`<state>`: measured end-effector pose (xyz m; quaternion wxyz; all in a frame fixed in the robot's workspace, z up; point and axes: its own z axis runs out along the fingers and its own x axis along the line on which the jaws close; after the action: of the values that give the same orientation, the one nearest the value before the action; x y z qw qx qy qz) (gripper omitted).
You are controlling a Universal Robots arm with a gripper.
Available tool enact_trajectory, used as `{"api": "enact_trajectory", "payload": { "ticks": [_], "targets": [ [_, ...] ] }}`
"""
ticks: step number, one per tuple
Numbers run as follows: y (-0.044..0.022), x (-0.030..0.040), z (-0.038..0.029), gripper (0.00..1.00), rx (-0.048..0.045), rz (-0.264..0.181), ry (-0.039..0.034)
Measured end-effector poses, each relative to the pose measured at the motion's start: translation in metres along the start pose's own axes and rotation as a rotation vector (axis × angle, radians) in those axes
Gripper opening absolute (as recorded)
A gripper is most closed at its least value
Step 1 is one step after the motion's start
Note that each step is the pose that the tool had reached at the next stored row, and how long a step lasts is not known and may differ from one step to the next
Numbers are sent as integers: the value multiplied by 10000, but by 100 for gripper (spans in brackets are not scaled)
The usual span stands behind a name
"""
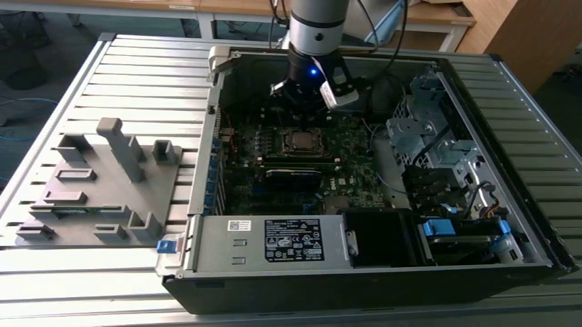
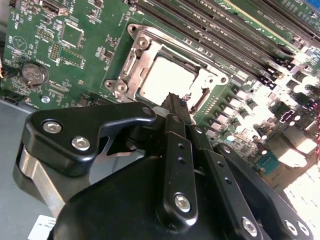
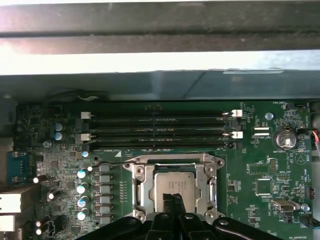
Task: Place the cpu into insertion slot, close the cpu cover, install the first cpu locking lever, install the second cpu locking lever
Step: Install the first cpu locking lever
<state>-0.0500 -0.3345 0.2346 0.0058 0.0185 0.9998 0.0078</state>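
**Gripper over socket, cpu seated under closed cover**

Surface: ribbed grey metal table (image 1: 136, 68). An open PC case (image 1: 364, 289) lies on its side on it. A grey plastic fixture (image 1: 100, 184) with upright pegs and blocks sits just beside the case, on the exterior view's left. A small blue tab (image 1: 166, 245) is at the case corner nearest the fixture.

Room: wooden desks (image 1: 437, 17) run behind the table, and a wooden cabinet (image 1: 532, 34) stands at the exterior view's right. The floor is dark.

Case contents:
- The green motherboard (image 1: 272, 184) lies flat on the case bottom.
- The power supply (image 1: 272, 238), with a label, runs along the near wall.
- A metal drive cage (image 1: 427, 129) is on the exterior view's right, with cables and blue clips near it.
- Long black memory slots (image 3: 160, 127) sit just beside the socket.
- A coin cell (image 3: 286, 139) sits on the board, apart from the socket.

The insertion slot (image 1: 287, 141) is near the middle of the board. The cpu (image 3: 174, 182) sits flat in it with its pale metal top showing. The cpu cover (image 3: 143, 187) lies down around the cpu, which shows through its cut-out. In the second wrist view, the cpu (image 2: 167, 80) and cover (image 2: 175, 47) look the same.

The arm comes in from the far side. The gripper (image 1: 304, 112) hangs over the socket's far edge. In both wrist views its black fingers are together, with only a thin seam between them and nothing seen clamped. Their tips (image 2: 176, 100) (image 3: 173, 197) sit at the cpu's edge, right above or touching it, cannot tell which.
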Motion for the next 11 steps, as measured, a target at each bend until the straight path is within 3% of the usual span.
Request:
{"api": "enact_trajectory", "payload": {
  "ticks": [11],
  "targets": [
    [-2,49,0,10,0,-1,1]
  ]
}}
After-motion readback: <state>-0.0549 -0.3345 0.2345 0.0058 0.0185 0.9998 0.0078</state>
